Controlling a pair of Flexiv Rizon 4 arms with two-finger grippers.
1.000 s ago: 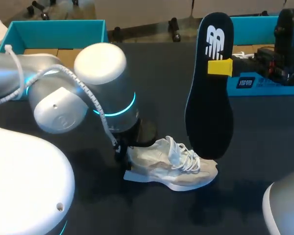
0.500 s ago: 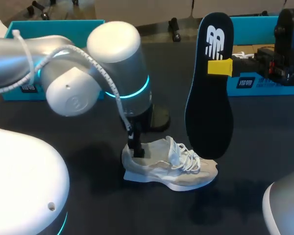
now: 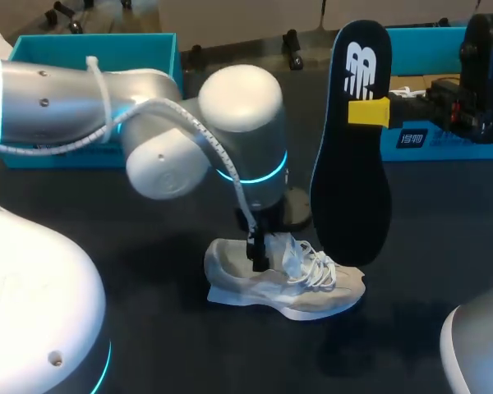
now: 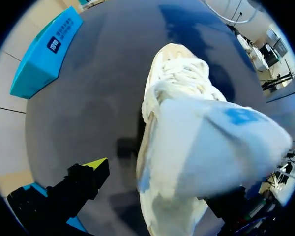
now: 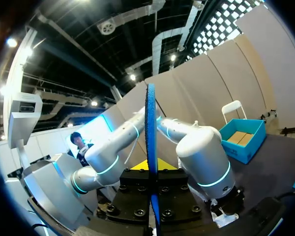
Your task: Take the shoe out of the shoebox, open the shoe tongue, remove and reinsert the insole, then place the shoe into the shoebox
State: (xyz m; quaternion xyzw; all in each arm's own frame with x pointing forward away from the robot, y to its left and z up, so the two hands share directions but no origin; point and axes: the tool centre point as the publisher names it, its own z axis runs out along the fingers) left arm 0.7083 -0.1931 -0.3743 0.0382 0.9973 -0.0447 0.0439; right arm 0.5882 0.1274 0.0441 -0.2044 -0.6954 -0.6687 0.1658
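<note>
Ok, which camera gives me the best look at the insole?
The head view: the insole shows its whole face, upright in the right gripper. The right wrist view shows only its thin edge; the left wrist view shows none of it.

Left wrist view: the shoe [image 4: 174, 93] blurs at its near end, which covers one tip of the left gripper [image 4: 160, 186]. Head view: the left arm [image 3: 230, 131] hides most of that gripper and part of the shoebox [image 3: 90, 48]; the insole [image 3: 351, 164] covers part of the shoe's toe.
</note>
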